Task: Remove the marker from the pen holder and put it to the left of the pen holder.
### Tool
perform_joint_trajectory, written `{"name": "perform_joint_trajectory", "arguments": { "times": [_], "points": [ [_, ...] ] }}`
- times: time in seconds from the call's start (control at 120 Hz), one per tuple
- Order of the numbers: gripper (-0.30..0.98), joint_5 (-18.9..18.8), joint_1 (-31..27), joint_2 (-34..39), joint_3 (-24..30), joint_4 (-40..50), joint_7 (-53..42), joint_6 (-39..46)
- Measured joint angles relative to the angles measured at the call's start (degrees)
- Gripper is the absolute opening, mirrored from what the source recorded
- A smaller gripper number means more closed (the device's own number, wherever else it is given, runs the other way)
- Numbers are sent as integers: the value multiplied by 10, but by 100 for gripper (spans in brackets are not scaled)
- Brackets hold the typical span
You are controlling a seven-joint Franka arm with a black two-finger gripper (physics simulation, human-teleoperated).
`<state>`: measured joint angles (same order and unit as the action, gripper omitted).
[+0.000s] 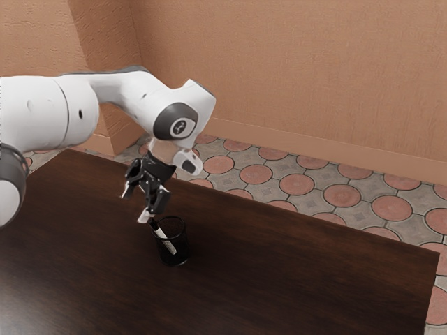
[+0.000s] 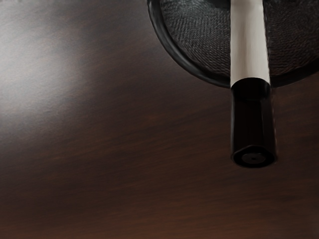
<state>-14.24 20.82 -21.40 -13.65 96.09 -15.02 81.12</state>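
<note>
Aloft over the tabletop [image 1: 314,279], my end effector [image 1: 136,204] hangs spread open near the white marker [image 1: 165,239], which leans inside the dark pen holder [image 1: 183,250], its black end jutting past the rim.

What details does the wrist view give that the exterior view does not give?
The wrist view adds the round face of the marker's black end and the fine, mesh-like texture inside the pen holder.

The exterior view adds the arm, the open hand above the marker's black end, the walls and the tiled floor.

Both share the dark table and the marker leaning in the pen holder, its black end beyond the rim.
</note>
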Motion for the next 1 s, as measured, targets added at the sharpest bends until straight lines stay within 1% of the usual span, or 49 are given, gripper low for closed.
{"name": "perform_joint_trajectory", "arguments": {
  "times": [0.133, 0.225, 0.383, 0.533, 0.642, 0.817, 1.0],
  "points": [
    [69, 41, 9, -29, 0, -4, 16, -6],
    [69, 58, 7, -51, 0, -14, 26, -9],
    [68, 68, 6, -72, 1, -30, 40, -11],
    [63, 68, -7, -78, 0, -46, 49, -12],
    [52, 68, -8, -84, 0, -48, 51, -11],
    [27, 70, -6, -85, 1, -55, 49, -9],
    [11, 70, -5, -85, 1, -56, 46, -8]
  ]
}}
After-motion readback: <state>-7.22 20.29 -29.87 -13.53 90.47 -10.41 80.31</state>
